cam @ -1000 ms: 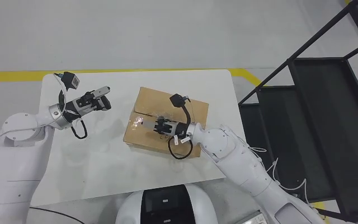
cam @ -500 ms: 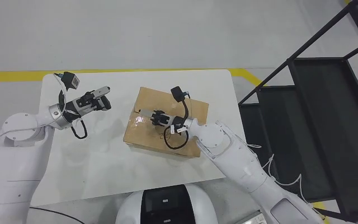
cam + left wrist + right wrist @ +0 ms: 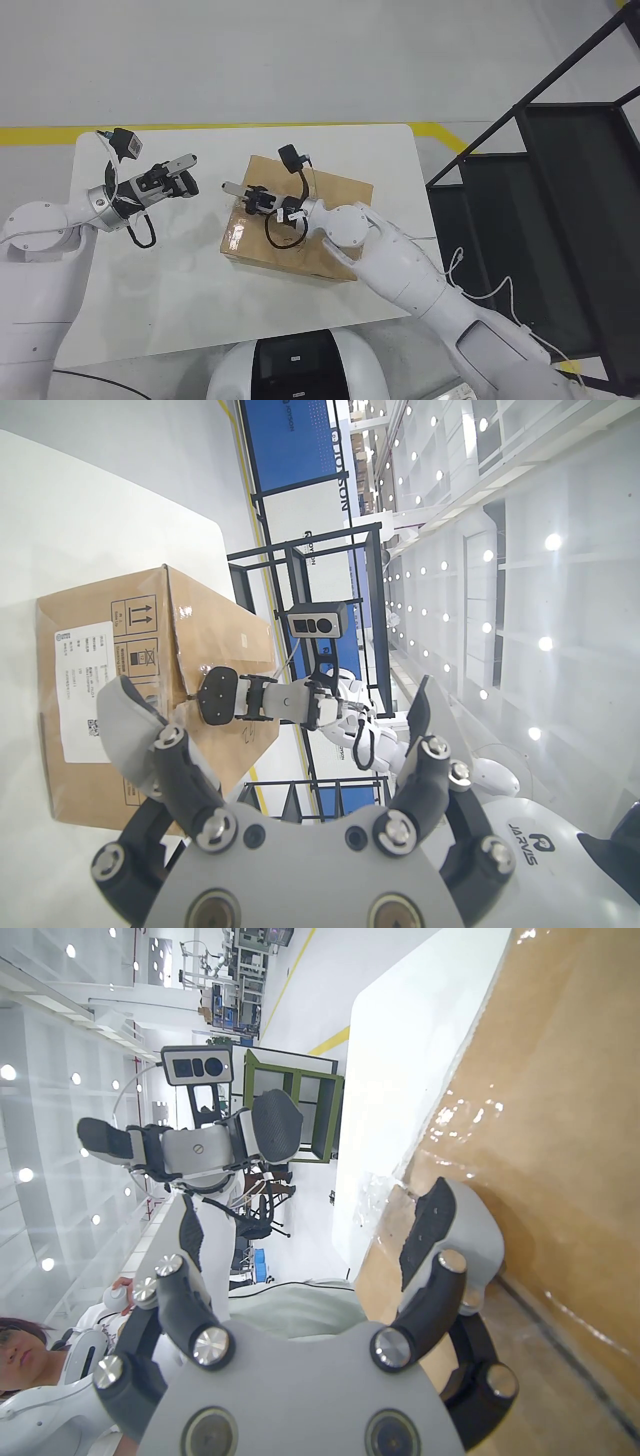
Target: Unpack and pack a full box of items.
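The brown cardboard box sits on the white table, a touch to the robot's right of the middle. Its flaps are shut, and a strip of clear shiny tape runs along the top seam and crinkles over the edge. There's a white printed label on the side that faces the left arm.

Over to the right gripper: it's right at the box's left-hand top edge, where the tape folds over. Its fingers are spread wide and hold nothing. One dark ribbed pad is down at the cardboard just beside the tape end, though it's hard to tell if it's pressing or just above it. The other finger hangs out past the edge, over bare table.

The left gripper hovers above the table on the box's left side. It points at the box and comes near it without touching it. Its fingers are apart too, one grey finger and its partner standing wide with nothing between them. From its wrist view, the right gripper is seen perched at the box's top corner.

Beyond the table, a yellow floor line runs behind it, and a black metal stair frame stands off to the right.
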You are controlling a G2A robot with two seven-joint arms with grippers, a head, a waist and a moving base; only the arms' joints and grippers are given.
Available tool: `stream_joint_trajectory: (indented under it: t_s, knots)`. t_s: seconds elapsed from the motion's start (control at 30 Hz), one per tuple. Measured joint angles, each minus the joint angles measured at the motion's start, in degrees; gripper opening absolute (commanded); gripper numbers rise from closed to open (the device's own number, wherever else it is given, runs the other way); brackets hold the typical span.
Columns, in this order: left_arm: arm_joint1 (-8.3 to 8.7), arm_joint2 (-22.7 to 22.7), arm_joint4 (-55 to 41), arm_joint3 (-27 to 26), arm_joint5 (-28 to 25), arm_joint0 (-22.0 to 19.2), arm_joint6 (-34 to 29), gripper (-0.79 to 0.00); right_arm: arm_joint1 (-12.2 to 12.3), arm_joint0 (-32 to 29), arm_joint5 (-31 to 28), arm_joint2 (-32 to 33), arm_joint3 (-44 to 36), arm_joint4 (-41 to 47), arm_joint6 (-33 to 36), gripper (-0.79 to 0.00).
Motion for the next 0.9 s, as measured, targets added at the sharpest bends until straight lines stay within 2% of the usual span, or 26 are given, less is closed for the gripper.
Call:
stream_joint_trajectory:
  t_s: [0.2, 0.43, 0.63, 0.8, 0.9]
  knots:
    - [0.00, 0.00, 0.00, 0.00, 0.00, 0.00, 0.00, 0.000, -0.32, -0.51, -2.73, 0.04, 0.28, 0.10, 2.40, 0.000]
    - [-0.04, 0.10, -0.03, -0.37, 0.02, 0.16, 0.34, 0.000, 1.09, -5.34, -6.60, 6.48, -8.85, 4.18, 3.96, 0.000]
    - [-0.49, 1.29, -1.79, -1.21, 1.29, -0.15, 3.13, 0.000, 4.04, -17.15, -11.21, 17.56, -18.66, 4.34, 3.19, 0.000]
    - [-1.25, 2.46, -5.06, 0.58, 3.01, -1.22, 8.15, 0.000, 5.45, -29.00, -17.51, 26.73, -25.22, 3.57, -4.94, 0.000]
    - [-1.54, 2.19, -7.17, 1.67, 3.45, -1.25, 11.02, 0.000, 5.86, -34.42, -19.06, 30.85, -28.30, 1.24, -10.11, 0.000]
